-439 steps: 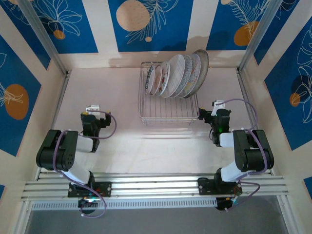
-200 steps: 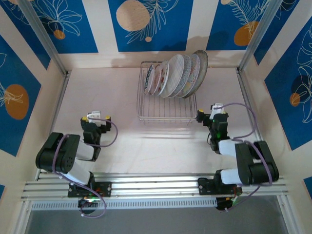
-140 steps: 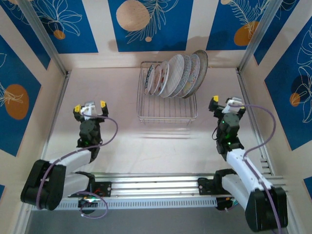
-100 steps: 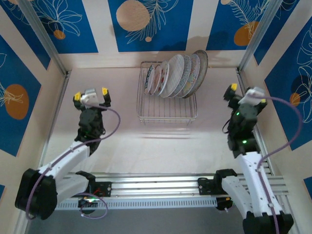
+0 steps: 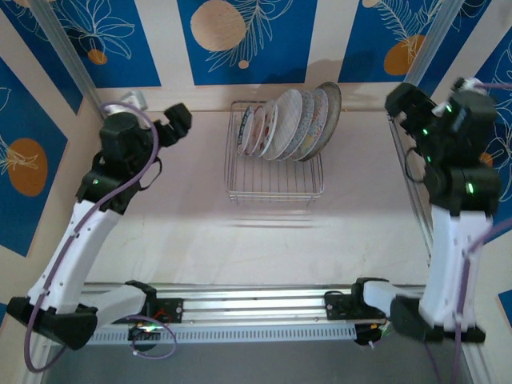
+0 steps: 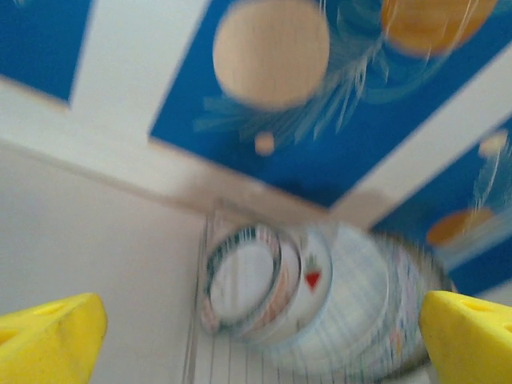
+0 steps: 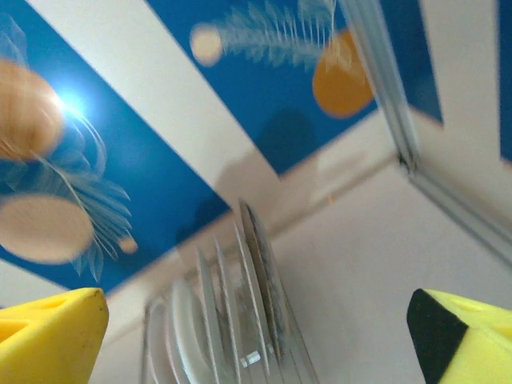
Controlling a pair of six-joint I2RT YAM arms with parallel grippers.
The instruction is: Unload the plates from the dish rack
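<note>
Several plates point(image 5: 288, 124) stand on edge in the silver wire dish rack point(image 5: 276, 190) at the back middle of the table. The left wrist view shows them face-on and blurred: a dark-green-rimmed plate point(image 6: 240, 284) in front, a white one with a red motif point(image 6: 314, 278) behind it, and larger ones point(image 6: 376, 312) further back. In the right wrist view the plates point(image 7: 240, 312) are edge-on. My left gripper point(image 5: 178, 120) point(image 6: 260, 344) hangs high to the left of the rack, open and holding nothing. My right gripper point(image 5: 400, 100) point(image 7: 256, 340) is high to the right of the rack, also open with nothing in it.
Blue patterned wall panels close in the back and both sides. Aluminium posts point(image 5: 76, 68) point(image 5: 420, 68) stand at the back corners. The arm bases sit on a metal rail point(image 5: 256, 302) at the near edge.
Both arms have risen from low, folded poses near the table's front to high ones on either side of the rack. The rack and plates have not moved.
</note>
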